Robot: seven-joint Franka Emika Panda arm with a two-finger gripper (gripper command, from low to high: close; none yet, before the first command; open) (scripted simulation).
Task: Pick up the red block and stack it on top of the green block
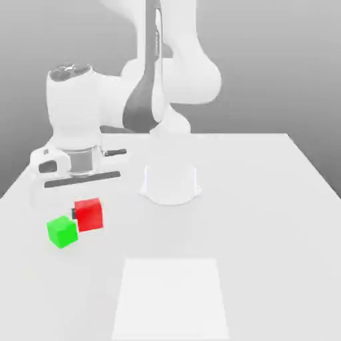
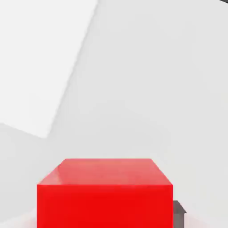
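The red block [image 1: 88, 214] sits at the exterior view's left, between the fingers of my gripper [image 1: 87, 216], which hangs straight down from the white hand above it. A dark fingertip pad [image 1: 74, 214] touches the block's side. In the hand view the red block [image 2: 104, 193] looms close, and one dark fingertip [image 2: 178, 213] lies flush against its edge. My gripper [image 2: 104, 216] is shut on the red block. The green block [image 1: 62, 231] stands just in front of it toward the exterior view's left, nearly corner to corner with the red one.
The arm's round white base [image 1: 170, 183] stands at the middle of the white table [image 1: 266, 213]. A flat pale square patch [image 1: 172, 296] lies on the table near the front edge.
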